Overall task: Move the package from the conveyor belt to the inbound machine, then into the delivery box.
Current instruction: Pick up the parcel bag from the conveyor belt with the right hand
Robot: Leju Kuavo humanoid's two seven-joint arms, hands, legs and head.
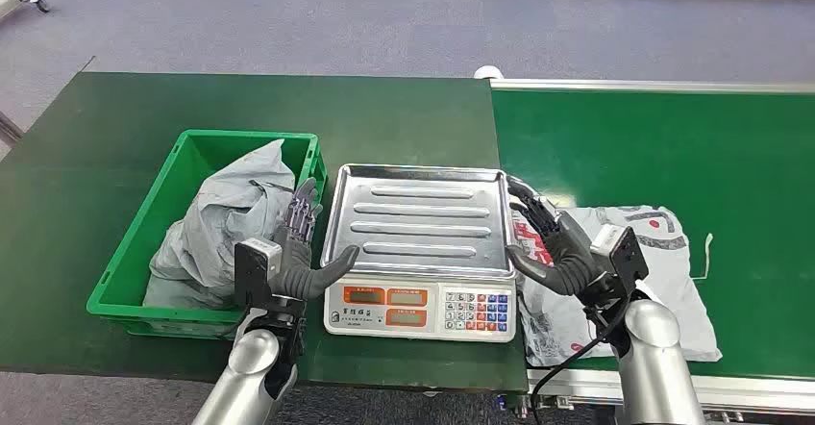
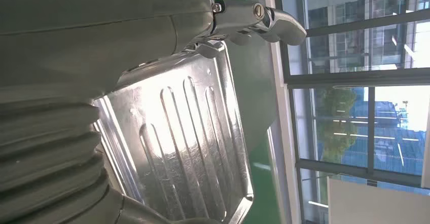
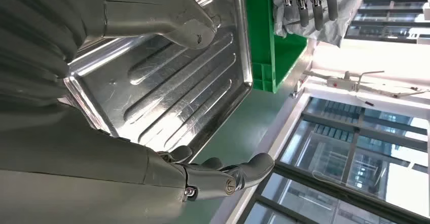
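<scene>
A white printed package (image 1: 656, 273) lies flat on the green conveyor belt (image 1: 673, 146) at the right. My right hand (image 1: 550, 242) hovers over its left end, fingers spread, holding nothing, close to the right rim of the scale's steel tray (image 1: 418, 215). My left hand (image 1: 298, 252) is spread and empty at the tray's left rim, next to the green crate (image 1: 135, 242). A crumpled grey package (image 1: 226, 218) sits in that crate. The bare tray (image 2: 182, 143) appears in the left wrist view, and the tray (image 3: 167, 82) lies between thumb and fingers of my right hand (image 3: 101, 173).
The scale's keypad and display panel (image 1: 420, 308) face the table's front edge. Dark green table surface (image 1: 86, 146) extends behind and left of the crate. Grey floor lies beyond. Windows show in both wrist views.
</scene>
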